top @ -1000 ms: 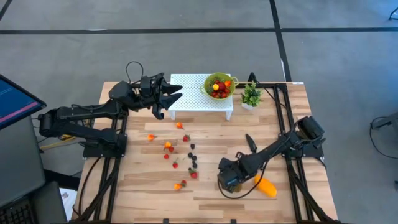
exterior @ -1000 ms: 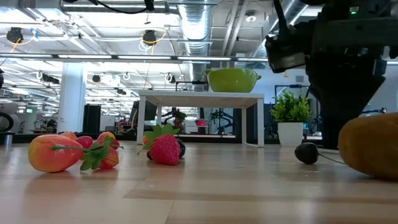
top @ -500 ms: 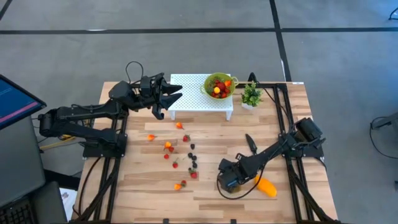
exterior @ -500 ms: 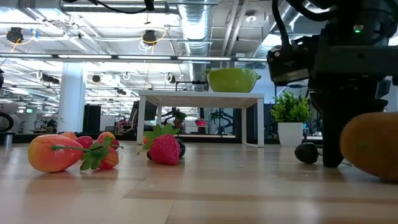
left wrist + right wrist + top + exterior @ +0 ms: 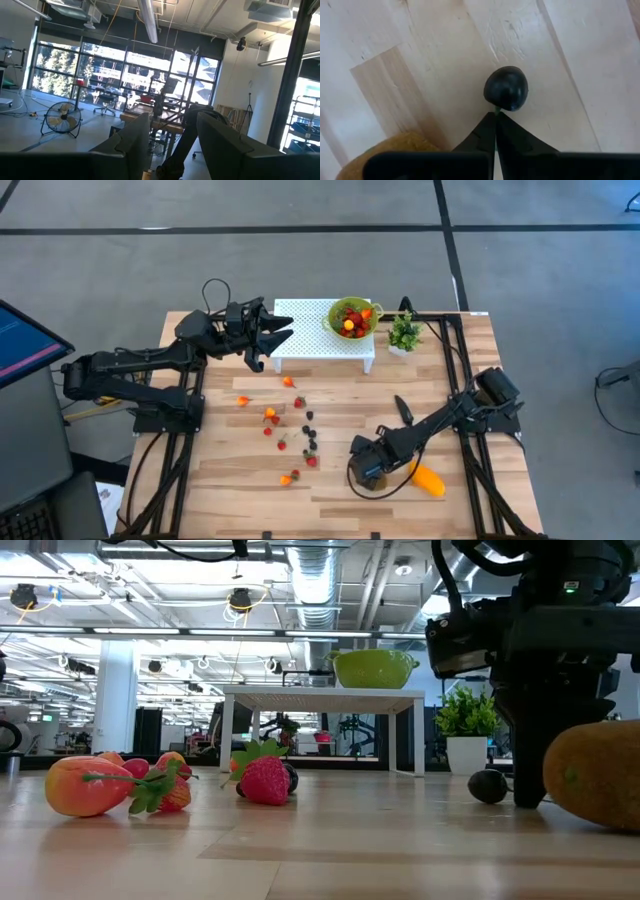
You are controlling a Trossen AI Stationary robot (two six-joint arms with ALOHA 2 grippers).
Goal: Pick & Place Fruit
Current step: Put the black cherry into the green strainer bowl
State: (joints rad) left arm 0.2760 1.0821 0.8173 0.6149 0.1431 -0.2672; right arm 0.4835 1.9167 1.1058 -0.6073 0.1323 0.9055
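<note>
The wooden table [image 5: 240, 480] held a little white table [image 5: 310, 330] with a green bowl [image 5: 352, 317] of fruit. The left gripper [image 5: 272, 332] hung half open, holding nothing. The right gripper [image 5: 495, 120] was pinched shut beside a dark berry [image 5: 506, 88], near the kiwi [image 5: 592, 772].

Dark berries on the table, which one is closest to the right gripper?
The lone dark berry at the right gripper fingertips, beside the kiwi; the others lie mid-table.

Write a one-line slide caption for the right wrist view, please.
Right end effector shut at the stem of a dark berry on the wooden table.
</note>
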